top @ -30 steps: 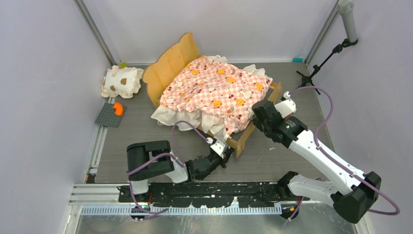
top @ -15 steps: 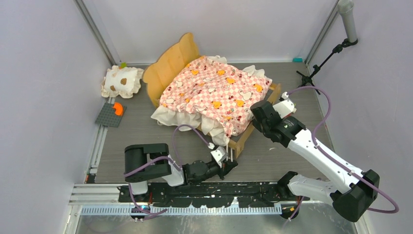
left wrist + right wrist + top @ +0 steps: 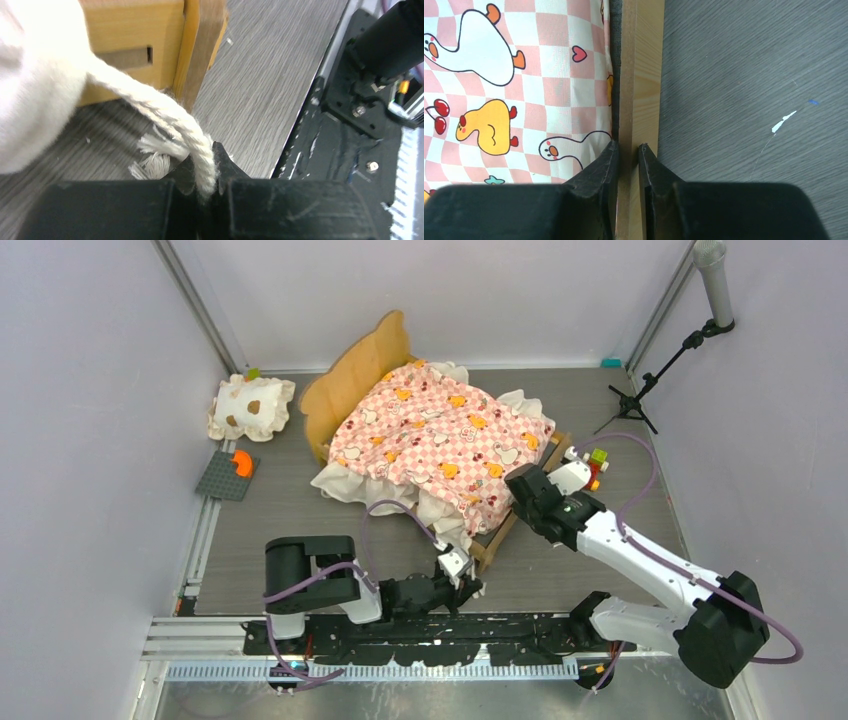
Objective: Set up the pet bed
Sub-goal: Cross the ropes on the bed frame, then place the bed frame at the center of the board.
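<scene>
The pet bed's light-wood headboard [image 3: 345,390] stands at the back left, with the pink checkered mattress [image 3: 440,435] lying on the frame. My left gripper [image 3: 471,586] sits low by the bed's near corner. In the left wrist view this gripper [image 3: 205,165] is shut on a white twisted cord [image 3: 160,110] that runs out from the cream ruffle [image 3: 35,85]. My right gripper [image 3: 522,498] is at the bed's right side. In the right wrist view its jaws [image 3: 629,150] are shut on the wooden side rail [image 3: 640,75], beside the mattress [image 3: 524,75].
A cream spotted pillow [image 3: 250,408] lies at the back left. Near it is a grey plate [image 3: 222,480] with an orange piece [image 3: 241,462]. Coloured bricks [image 3: 597,459] sit right of the bed, a stand [image 3: 640,400] behind them. The black base rail [image 3: 350,125] lies close by my left gripper.
The bed has come down at its right side, held by my right gripper. My left gripper has drawn the cord nearer. The coloured bricks have come into view.
</scene>
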Available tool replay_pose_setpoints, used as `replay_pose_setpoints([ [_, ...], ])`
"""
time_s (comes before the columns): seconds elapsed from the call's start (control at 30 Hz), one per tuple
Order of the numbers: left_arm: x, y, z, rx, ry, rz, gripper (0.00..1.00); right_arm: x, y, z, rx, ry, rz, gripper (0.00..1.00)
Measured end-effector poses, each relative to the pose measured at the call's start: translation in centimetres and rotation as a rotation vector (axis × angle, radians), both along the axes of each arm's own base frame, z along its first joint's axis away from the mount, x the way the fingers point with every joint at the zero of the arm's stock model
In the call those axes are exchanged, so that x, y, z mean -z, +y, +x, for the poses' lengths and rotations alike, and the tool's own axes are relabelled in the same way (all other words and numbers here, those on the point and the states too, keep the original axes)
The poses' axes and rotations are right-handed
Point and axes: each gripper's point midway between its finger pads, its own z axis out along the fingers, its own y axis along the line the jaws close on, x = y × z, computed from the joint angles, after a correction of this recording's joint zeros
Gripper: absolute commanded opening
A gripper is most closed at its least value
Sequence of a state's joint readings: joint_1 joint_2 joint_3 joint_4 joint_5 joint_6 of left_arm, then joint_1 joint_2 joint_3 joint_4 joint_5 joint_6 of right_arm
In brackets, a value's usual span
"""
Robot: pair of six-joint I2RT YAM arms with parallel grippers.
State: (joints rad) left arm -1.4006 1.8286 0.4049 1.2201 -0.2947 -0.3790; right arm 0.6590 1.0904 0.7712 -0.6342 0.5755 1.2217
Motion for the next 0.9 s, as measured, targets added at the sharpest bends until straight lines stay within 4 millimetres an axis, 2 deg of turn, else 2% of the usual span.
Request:
replay_pose_setpoints([
  [0.13, 1.9, 0.4, -0.1, -0.005, 0.023, 0.048, 0.0, 0.2, 0.1, 0.3, -0.019, -0.001, -0.023, 0.0],
  [0.27, 2.2, 0.7, -0.2, -0.011, 0.043, 0.056, 0.0, 0.4, 0.0, 0.6, -0.042, 0.003, -0.058, 0.01],
  [0.43, 1.9, 0.9, -0.2, -0.015, 0.059, 0.129, 0.0, 0.1, -0.1, 1.3, -0.077, 0.013, -0.116, 0.0],
  [0.6, 0.1, -0.6, 0.2, -0.003, 0.048, 0.198, 0.0, -0.4, -0.1, 2.3, -0.094, 0.015, -0.158, 0.01],
  [0.7, -0.1, -0.7, 0.3, 0.005, 0.046, 0.231, 0.0, -0.5, -0.2, 2.5, -0.099, 0.013, -0.17, 0.01],
  [0.77, 0.6, -0.3, 0.1, 0.015, 0.056, 0.266, 0.0, -0.4, -0.2, 2.5, -0.104, 0.017, -0.176, 0.09],
  [0.9, 1.4, 0.1, -0.2, 0.034, 0.078, 0.303, 0.0, -0.2, -0.2, 2.4, -0.111, 0.026, -0.183, 0.42],
])
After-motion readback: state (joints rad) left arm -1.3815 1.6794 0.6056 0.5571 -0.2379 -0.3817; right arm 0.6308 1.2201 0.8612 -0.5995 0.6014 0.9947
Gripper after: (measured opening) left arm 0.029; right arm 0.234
